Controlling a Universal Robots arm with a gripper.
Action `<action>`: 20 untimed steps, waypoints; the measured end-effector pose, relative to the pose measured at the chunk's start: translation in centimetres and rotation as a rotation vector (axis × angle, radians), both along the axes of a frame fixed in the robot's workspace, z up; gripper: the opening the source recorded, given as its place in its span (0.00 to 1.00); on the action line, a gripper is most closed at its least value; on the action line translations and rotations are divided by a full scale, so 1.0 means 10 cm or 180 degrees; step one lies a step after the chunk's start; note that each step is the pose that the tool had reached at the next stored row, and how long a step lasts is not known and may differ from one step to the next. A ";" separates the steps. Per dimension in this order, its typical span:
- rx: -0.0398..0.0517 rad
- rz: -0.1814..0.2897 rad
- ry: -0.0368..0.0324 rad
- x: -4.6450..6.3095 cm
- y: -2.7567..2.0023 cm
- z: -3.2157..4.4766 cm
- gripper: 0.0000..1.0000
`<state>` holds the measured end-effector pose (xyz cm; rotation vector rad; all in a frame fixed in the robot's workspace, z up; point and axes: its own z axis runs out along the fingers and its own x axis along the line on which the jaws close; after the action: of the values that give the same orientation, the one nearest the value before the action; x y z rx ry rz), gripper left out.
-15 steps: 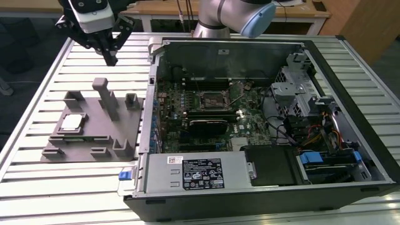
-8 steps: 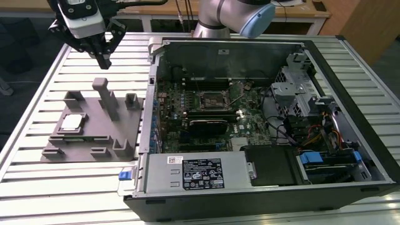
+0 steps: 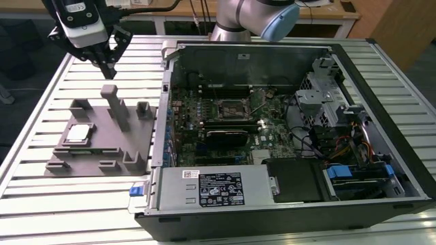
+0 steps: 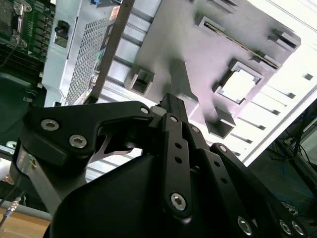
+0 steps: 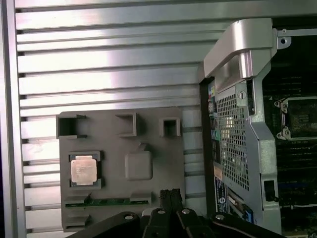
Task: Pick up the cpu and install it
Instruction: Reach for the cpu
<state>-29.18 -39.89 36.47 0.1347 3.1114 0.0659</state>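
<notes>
Approach step, pick not started: gripper [image 3: 109, 71] hangs over the grey fixture [image 3: 102, 153], jaws closed on nothing. cpu [image 3: 78, 132] sits in its fixture pocket (socket [image 3: 228, 108] well apart). A grasp likely needs the jaws opened and centred over the chip.

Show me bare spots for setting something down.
Free: slatted table at the exterior view's left of the grey fixture. Crowded: the fixture holding the cpu, and the open computer case.

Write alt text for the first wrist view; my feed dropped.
The cpu sits untouched in a square recess of the grey fixture on the slatted table. The closed hand hovers clear of the fixture; the open computer case stands beside it.
</notes>
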 end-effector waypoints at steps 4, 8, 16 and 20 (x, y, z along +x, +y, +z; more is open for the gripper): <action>-0.0001 -0.0001 0.0000 -0.06 0.000 -0.037 0.11; -0.0002 -0.0001 0.0001 -0.13 0.000 -0.076 0.11; -0.0007 -0.0001 0.0001 -0.32 0.000 -0.149 0.11; -0.0011 -0.0001 0.0000 -0.41 0.000 -0.192 0.11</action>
<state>-33.25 -39.90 34.55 0.1351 3.1114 0.0605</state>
